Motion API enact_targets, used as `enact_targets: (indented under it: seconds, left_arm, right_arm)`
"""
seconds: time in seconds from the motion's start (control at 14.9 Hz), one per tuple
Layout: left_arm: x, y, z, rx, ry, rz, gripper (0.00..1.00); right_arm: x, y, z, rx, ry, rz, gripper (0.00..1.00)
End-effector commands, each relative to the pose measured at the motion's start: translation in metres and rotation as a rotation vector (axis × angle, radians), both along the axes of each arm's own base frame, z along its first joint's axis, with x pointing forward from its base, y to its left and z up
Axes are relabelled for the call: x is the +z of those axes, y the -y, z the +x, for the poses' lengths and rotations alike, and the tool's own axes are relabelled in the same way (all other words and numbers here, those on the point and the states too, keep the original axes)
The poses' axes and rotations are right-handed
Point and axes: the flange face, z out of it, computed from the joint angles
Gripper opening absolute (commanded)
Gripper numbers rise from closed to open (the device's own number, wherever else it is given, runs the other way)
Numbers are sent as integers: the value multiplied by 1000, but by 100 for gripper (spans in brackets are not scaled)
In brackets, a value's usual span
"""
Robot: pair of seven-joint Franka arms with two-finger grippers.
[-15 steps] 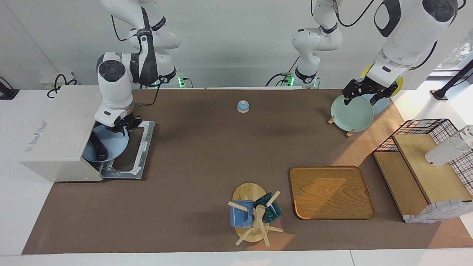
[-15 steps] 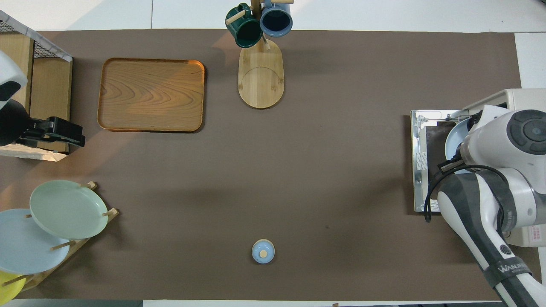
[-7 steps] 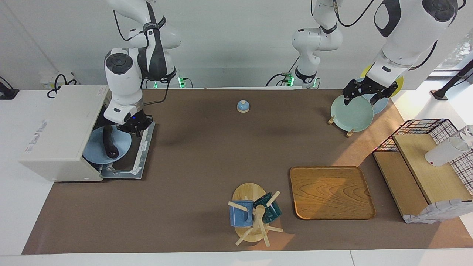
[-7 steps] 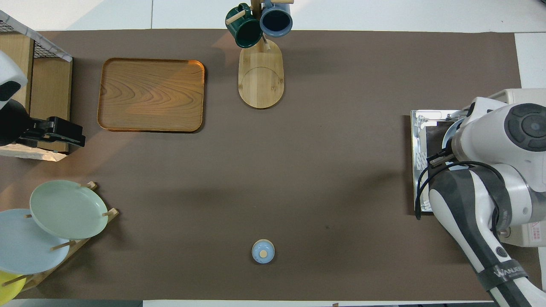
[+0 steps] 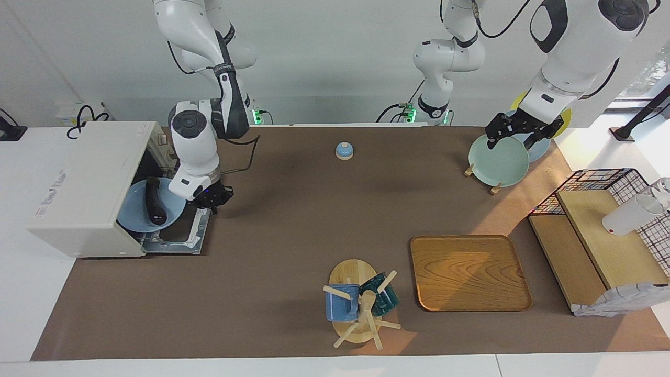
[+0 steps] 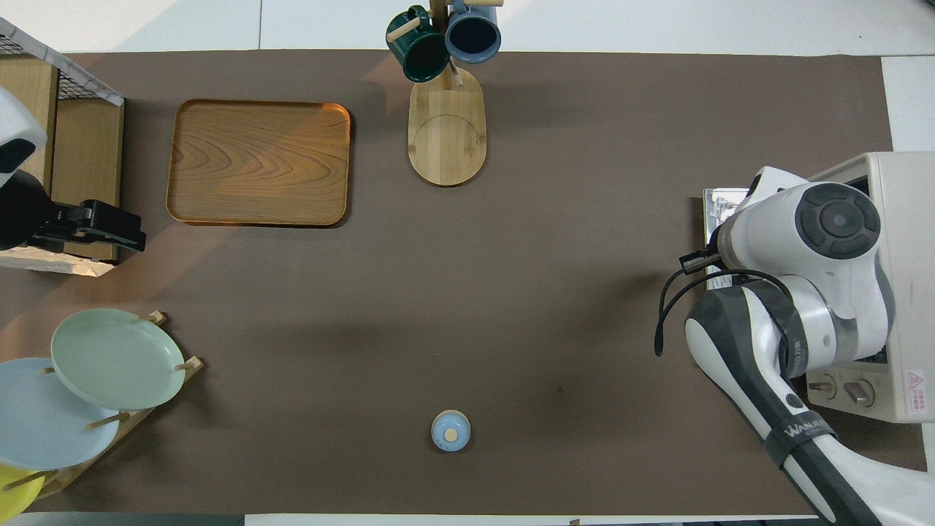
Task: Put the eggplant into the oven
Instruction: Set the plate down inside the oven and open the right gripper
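The off-white oven (image 5: 84,188) stands at the right arm's end of the table, its door (image 5: 175,238) folded down flat. A light blue plate (image 5: 133,209) sits in the oven's mouth, partly sticking out over the door. The dark eggplant (image 5: 153,201) lies on that plate. My right gripper (image 5: 212,199) is just outside the door's edge, beside the plate and apart from it, holding nothing. In the overhead view the right arm hides the plate and eggplant; the oven (image 6: 906,219) shows. My left gripper (image 5: 515,137) waits open high up beside the wire shelf.
A small blue bell (image 5: 344,151) stands near the robots at mid-table. A mug tree (image 5: 361,303) and a wooden tray (image 5: 468,272) lie farther out. A rack with a green plate (image 5: 497,159) and a wire shelf (image 5: 602,230) are at the left arm's end.
My right gripper has closed and drawn back out of the oven's mouth toward mid-table. The plate with the eggplant stays in the oven's mouth. The left arm has not moved.
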Motion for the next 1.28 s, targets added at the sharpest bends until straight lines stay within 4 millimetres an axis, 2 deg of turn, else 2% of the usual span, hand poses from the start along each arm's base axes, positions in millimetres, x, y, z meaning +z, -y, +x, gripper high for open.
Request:
enact_targets:
  seconds: [0.0, 0.2, 0.94, 1.08, 1.21]
  left_arm:
    - [2, -3, 0, 10, 7, 26, 100]
    - [2, -3, 0, 8, 7, 26, 100]
    - [3, -3, 0, 8, 8, 26, 100]
    - [2, -3, 0, 8, 7, 26, 100]
    - [2, -3, 0, 10, 7, 26, 100]
  right_arm:
    - [-5, 5, -3, -38, 1, 18, 0]
    - [-15, 6, -9, -64, -25, 36, 0]
    - [-22, 11, -20, -12, -71, -8, 0]
    - [-16, 14, -16, 92, -83, -108, 0]
    - [2, 16, -3, 150, -106, -175, 0]
